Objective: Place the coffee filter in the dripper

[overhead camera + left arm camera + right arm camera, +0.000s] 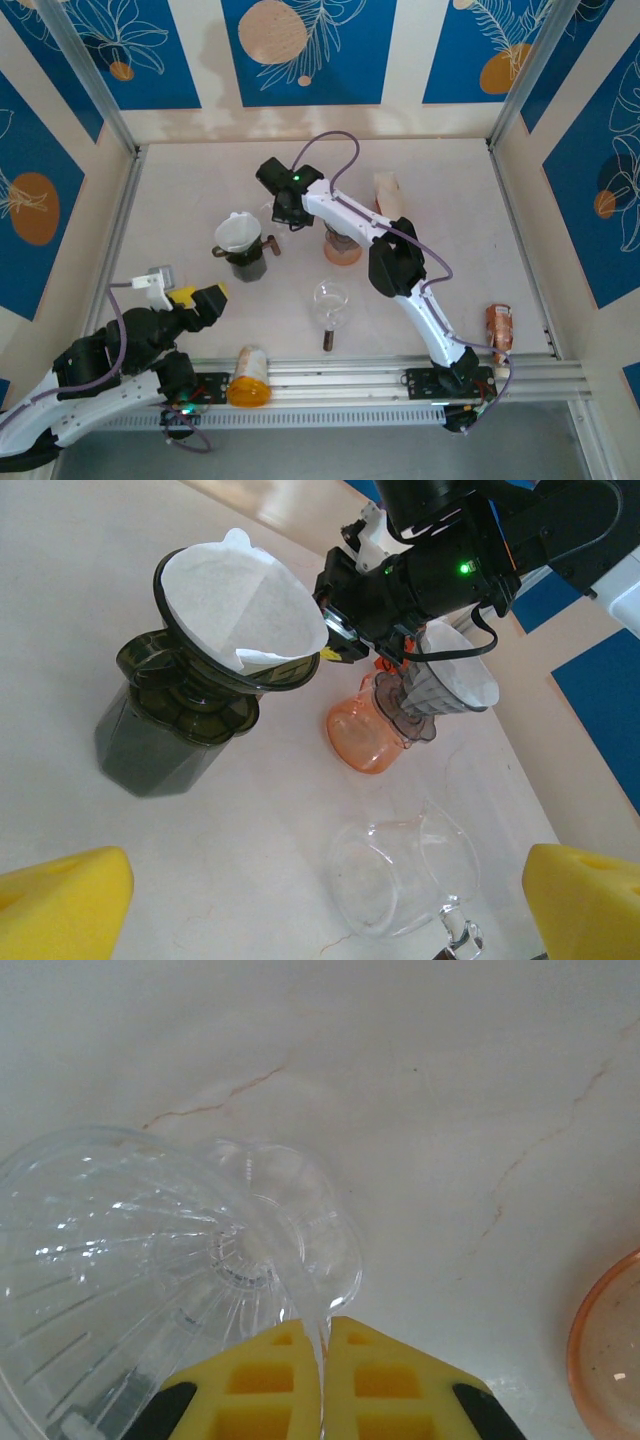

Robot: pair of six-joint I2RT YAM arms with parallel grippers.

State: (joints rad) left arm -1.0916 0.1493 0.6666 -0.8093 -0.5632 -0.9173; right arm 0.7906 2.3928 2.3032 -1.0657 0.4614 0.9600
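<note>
- The right gripper (pixel 323 1345) is clamped on the thin edge of a clear dripper (pixel 130 1250).
- The left gripper (pixel 203 295) hangs with its fingers apart.
- A coffee filter (pixel 240 600) lines the dark dripper (pixel 180 695).

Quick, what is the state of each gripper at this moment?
Left gripper: open, holding nothing.
Right gripper: shut on a thin edge of the clear dripper.

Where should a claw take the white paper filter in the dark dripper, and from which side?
Probably the small tab standing above the rim of the paper filter, coming from above: the filter sits open-side up, and the rest lies against the dark dripper.
</note>
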